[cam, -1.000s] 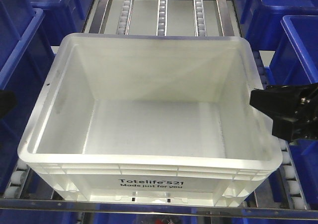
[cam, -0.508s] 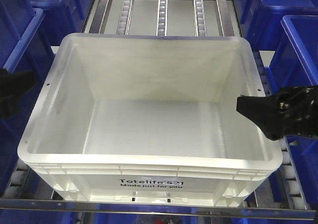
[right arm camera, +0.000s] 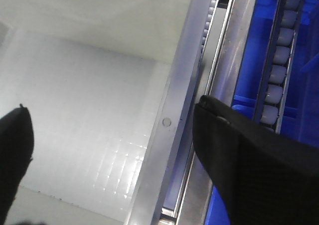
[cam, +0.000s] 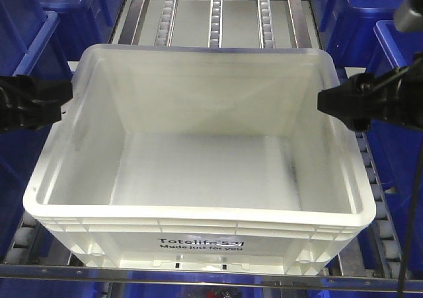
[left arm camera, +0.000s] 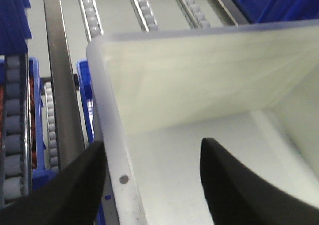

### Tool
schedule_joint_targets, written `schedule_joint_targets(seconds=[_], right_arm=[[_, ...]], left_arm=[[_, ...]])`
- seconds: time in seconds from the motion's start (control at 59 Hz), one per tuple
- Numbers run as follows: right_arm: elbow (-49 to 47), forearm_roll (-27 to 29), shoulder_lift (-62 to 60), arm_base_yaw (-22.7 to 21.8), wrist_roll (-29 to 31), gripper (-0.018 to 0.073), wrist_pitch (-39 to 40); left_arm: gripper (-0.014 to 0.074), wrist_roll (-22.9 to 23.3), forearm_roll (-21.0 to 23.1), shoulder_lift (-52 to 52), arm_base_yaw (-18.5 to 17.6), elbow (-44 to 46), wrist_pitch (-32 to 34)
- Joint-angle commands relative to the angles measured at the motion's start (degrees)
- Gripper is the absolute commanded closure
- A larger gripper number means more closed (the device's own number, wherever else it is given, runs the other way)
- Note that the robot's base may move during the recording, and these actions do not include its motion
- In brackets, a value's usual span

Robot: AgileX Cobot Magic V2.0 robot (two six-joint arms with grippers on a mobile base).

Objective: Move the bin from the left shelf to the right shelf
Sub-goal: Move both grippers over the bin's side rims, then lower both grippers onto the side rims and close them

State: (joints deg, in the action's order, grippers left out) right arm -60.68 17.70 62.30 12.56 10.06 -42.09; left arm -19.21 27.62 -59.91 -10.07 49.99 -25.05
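White bin (cam: pixel 198 172) rim within left claw (left arm camera: pixel 152 142)

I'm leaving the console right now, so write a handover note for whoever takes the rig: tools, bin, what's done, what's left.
Left tool: open, straddling the left rim of the bin, one finger inside and one outside.
Right tool: open, straddling the right rim the same way.
Bin: the white Totelife tote, empty, sitting on the roller shelf between dark blue bins.
Done: both tools are lined up on the side rims.
Left: close both tools on the rims, lift evenly and carry the bin to the right shelf, which is not in view here.
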Motion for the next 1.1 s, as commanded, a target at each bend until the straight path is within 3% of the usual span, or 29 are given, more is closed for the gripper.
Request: schedule_joint_targets(seconds=[0.0,0.254,0.576,0.745,1.084], right_arm=[[-4.24,-0.05,1.16,-0.01,-0.36,-0.0031,1.41],[-10.23,-0.81,8.08,-0.01,-0.66,-0.0027,-3.66],[-10.32,-4.3,11.86,-0.01,-3.03,-0.0027,-4.11],[-10.32,-6.87,11.86,-0.01,-5.43,-0.0027,-4.08],[-10.32,-6.82,14.56,-0.01,-6.54,-0.0027,-5.37]], left_arm=[[0.0188,0.37,0.75,-0.81,-0.26,2.37,2.28],[0.0188,1.93,0.33,-5.34,-0.26,6.1,-1.45],[0.0188,9.14,-8.31,-9.82,-0.26,9.15,-3.63],[0.0188,9.46,-8.23,-10.62,-0.26,9.15,-3.89],[0.0188,9.46,-8.22,-12.55,-0.26,9.15,-5.73]])
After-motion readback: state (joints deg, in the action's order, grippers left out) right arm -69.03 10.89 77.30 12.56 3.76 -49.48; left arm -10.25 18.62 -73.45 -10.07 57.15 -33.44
